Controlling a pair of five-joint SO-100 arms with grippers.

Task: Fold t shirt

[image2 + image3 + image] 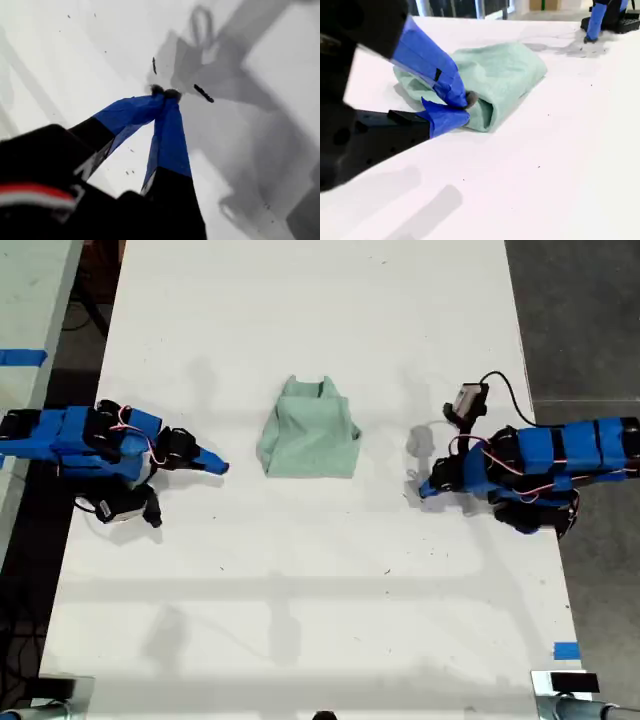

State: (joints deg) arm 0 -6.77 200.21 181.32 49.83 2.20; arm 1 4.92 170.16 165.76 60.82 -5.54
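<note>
The t shirt (310,435) is a pale mint-green bundle, folded small, lying mid-table with its collar notch toward the far edge. In the second wrist view the t shirt (505,75) lies just beyond my second gripper (466,109), whose blue fingers are shut with nothing between them. In the exterior view my second gripper (218,467) points at the cloth from the exterior view's left, a short gap away. My first gripper (428,487) is on the exterior view's right, tips down close to the table. In its own view my first gripper (165,92) is shut and empty.
The white table (320,580) has its edges close behind both arm bases. Dark floor (580,320) lies off the exterior view's right side. A second light surface with blue tape (22,357) sits at the exterior view's left. Another blue tape mark (566,650) is near the table's front right corner in that view.
</note>
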